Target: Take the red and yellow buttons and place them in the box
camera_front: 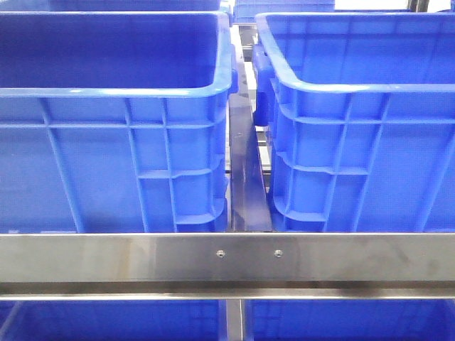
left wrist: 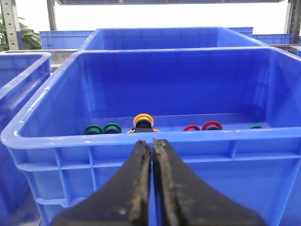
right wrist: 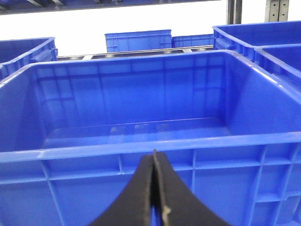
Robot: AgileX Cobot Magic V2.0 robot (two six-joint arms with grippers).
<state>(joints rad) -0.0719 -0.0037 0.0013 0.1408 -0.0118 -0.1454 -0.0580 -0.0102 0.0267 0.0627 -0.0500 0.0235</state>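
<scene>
Left gripper (left wrist: 152, 143): I see my fingers pressed together with nothing between them, poised just outside the near wall of the left crate (left wrist: 141, 141), tips about level with its rim.
Right gripper (right wrist: 154, 155): fingers closed on each other too, empty, sitting in front of the near wall of the box (right wrist: 141, 153).
Yellow button (left wrist: 143, 120): on the left crate's floor, near the front wall, roughly ahead of my left fingertips; only its top shows over the rim, with a dark piece just in front of it.
Red buttons (left wrist: 211, 125): two dark red tops side by side on the same floor, apart from the yellow one, toward the robot's right.
Green buttons (left wrist: 93, 129): a pair on the floor on the other side of the yellow one; another green top shows farther toward the right wall.
Box: from my right wrist I see only bare blue floor inside.
Front view: the left crate (camera_front: 114, 92) and the box (camera_front: 355, 89) stand side by side behind a steel rail (camera_front: 227, 257), a narrow gap between them; neither arm shows here.
</scene>
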